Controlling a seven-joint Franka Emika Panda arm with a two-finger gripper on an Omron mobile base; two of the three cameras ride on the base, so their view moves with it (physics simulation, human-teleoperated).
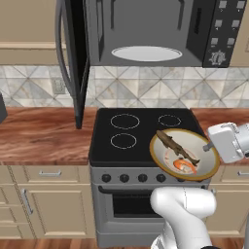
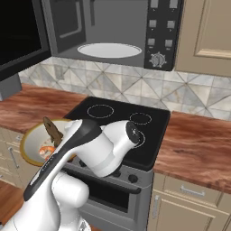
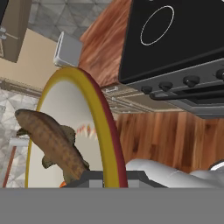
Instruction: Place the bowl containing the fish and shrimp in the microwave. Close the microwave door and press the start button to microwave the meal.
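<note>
Bowl (image 1: pixel 184 154) held in the air at its rim, tilted toward the left base camera, in front of the stove (image 1: pixel 146 133) and well below the microwave (image 1: pixel 146 31). Fish (image 1: pixel 176 146) lying across the bowl, shrimp (image 1: pixel 184 166) at its lower side; both inside despite the tilt. Gripper (image 3: pixel 105 180) closed on the bowl rim, judging by the dark tips straddling the golden edge in the hand view. Door (image 1: pixel 73 58) swung fully open to the left, plate (image 1: pixel 147 53) inside bare. Judged stage: bowl picked up and in transit; lifting to cavity height, setting on the plate, shutting the door and pressing start all outstanding. Gripper hidden behind the arm in the right base view; bowl there half covered. Start button not distinguishable among the panel (image 1: pixel 223 29) buttons. Tip contact cut off by the hand view's lower edge.
</note>
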